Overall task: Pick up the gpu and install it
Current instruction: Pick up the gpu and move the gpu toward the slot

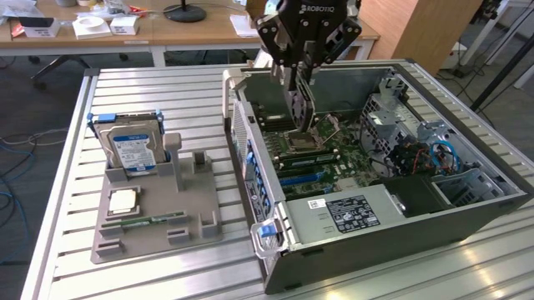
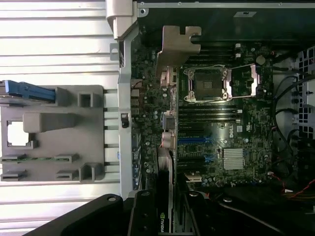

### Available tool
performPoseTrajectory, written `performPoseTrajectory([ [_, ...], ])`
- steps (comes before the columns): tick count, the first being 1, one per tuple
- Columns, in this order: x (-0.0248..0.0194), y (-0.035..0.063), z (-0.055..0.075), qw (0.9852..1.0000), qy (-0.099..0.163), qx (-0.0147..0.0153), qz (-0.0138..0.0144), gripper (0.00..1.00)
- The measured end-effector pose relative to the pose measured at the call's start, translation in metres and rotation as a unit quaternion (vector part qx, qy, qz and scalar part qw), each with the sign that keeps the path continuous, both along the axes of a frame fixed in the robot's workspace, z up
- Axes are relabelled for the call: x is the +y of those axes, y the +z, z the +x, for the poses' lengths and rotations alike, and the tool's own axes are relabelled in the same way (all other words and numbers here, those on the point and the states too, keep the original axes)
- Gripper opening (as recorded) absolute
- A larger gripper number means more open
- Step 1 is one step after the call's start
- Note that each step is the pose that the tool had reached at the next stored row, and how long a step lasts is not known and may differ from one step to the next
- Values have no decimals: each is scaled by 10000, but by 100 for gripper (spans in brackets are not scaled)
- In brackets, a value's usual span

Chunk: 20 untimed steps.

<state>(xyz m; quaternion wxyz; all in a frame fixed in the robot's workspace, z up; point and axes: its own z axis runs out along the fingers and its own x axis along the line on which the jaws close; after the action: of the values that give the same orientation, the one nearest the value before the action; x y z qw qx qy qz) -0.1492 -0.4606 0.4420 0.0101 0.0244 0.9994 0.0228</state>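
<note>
The gpu (image 1: 299,107) hangs edge-down inside the open computer case (image 1: 392,234), above the motherboard (image 1: 329,156) near the case's back wall. My gripper (image 1: 302,70) is shut on the card's upper edge. In the wrist view the gpu (image 2: 166,172) appears edge-on, running from between my fingers (image 2: 146,216) to its silver end bracket (image 2: 179,46), which sits near the top of the view. The card is over the board between the rear ports and the processor socket (image 2: 205,83). Whether it touches a slot is hidden.
A grey parts holder (image 1: 192,215) on the slatted table (image 1: 150,94) carries a silver hard drive (image 1: 134,147), a processor chip (image 1: 124,200) and a green memory stick (image 1: 150,220). Inside the case are a drive cage (image 1: 392,106), blue cables (image 1: 438,156) and a power supply (image 1: 351,212).
</note>
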Motion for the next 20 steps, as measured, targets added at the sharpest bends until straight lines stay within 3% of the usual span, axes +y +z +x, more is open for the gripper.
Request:
performPoseTrajectory([
  [20,8,0,724,10000,1,0,0,26],
])
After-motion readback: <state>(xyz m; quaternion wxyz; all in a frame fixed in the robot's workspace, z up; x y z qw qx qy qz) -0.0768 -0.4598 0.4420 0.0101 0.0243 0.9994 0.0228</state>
